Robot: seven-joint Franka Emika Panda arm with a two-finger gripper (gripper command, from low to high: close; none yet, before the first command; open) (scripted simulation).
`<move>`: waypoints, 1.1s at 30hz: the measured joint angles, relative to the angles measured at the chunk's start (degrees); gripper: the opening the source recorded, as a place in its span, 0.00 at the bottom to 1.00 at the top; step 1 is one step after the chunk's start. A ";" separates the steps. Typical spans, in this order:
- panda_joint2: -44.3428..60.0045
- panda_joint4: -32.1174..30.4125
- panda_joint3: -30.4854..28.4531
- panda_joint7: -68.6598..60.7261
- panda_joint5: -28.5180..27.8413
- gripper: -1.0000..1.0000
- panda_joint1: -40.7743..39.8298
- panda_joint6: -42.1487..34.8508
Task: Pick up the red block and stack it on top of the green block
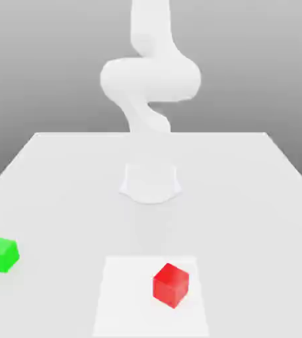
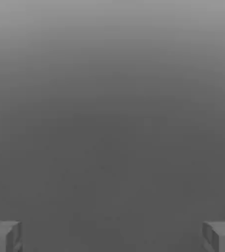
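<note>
Spread two-finger gripper (image 2: pixel 112 236), nothing held; glossy red cube (image 1: pixel 170 285) lower centre, green cube (image 1: pixel 0 255) lower left, unstacked.

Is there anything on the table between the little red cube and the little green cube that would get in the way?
Nothing visible does. The small glossy red cube sits toward the exterior view's right, the small green cube at its left, and only bare white table lies between them.
</note>
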 joint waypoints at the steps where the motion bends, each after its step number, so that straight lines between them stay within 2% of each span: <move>1: 2.28 -1.04 -0.45 -2.08 -0.25 0.50 0.75 1.22; 14: 29.44 -13.41 -5.59 -28.89 -0.37 0.50 8.52 15.67; 20: 41.97 -19.09 -5.35 -42.65 1.59 0.50 10.06 22.33; 26: 54.46 -18.72 -2.92 -47.46 4.86 0.50 8.41 32.11; 27: 56.24 -18.46 -2.37 -47.84 5.31 0.00 7.96 33.62; 33: 57.13 -18.33 -2.08 -47.96 5.47 0.00 7.71 34.27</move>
